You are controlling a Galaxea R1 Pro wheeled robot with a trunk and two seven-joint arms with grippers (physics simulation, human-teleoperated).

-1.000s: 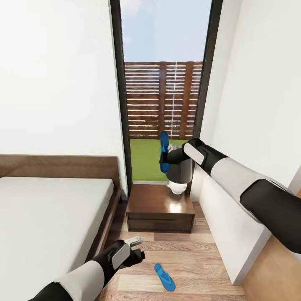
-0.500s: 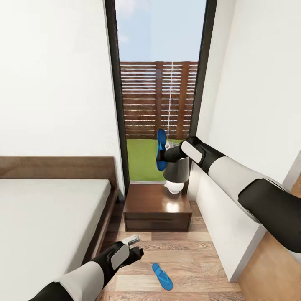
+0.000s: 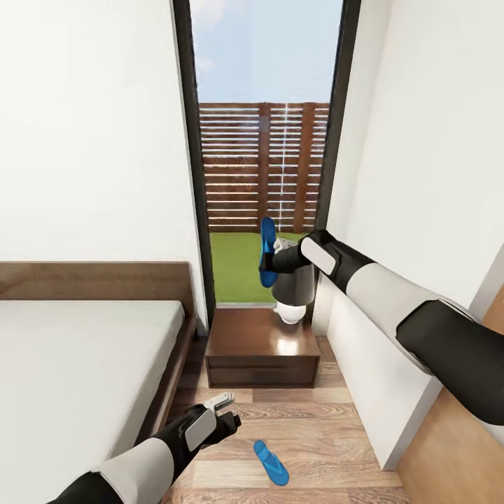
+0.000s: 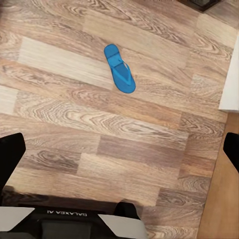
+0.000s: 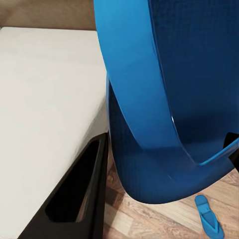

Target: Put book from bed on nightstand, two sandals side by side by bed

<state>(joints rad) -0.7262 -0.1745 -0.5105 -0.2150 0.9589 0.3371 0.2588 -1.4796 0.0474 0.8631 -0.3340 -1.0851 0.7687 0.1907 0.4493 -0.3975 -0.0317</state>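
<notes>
My right gripper (image 3: 271, 262) is shut on one blue sandal (image 3: 267, 260), held upright in the air in front of the window, above the nightstand (image 3: 260, 346). Close up in the right wrist view, this sandal (image 5: 164, 99) hangs beside the bed's off-white mattress (image 5: 45, 99). The other sandal (image 3: 271, 463) lies flat on the wood floor between the bed (image 3: 77, 364) and the white wall; it shows as well in the left wrist view (image 4: 119, 68). My left gripper (image 3: 224, 409) hovers low beside the bed frame, open, with nothing between its fingers (image 4: 10, 154). The book is out of view.
A lamp with a dark shade (image 3: 294, 290) stands on the nightstand, just below my right forearm. A white wall (image 3: 392, 364) bounds the narrow floor strip on the right. The tall black-framed window (image 3: 262, 168) looks onto a wooden fence.
The whole picture has slid a little to the left, so the camera has moved. The right gripper still holds the sandal at about the same height; the left arm has barely moved.
</notes>
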